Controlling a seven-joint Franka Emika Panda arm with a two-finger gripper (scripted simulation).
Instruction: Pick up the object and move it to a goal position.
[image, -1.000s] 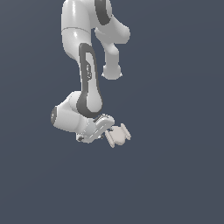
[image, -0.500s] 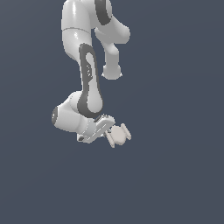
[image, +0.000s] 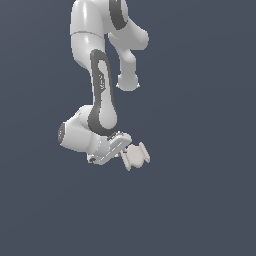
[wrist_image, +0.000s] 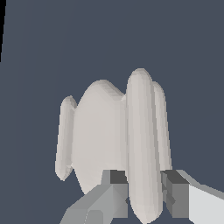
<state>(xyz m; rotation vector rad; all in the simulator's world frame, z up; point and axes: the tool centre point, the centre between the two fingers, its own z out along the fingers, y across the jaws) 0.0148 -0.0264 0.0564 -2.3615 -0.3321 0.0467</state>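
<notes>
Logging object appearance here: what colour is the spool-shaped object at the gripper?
Pale beige, plain, no pattern; the object shows best in the wrist view.

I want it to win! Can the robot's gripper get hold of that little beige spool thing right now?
Probably yes. In the wrist view the gripper has a finger on each side of one flange of the beige spool. Whether it already squeezes is unclear.

No legible text or markings anywhere
</notes>
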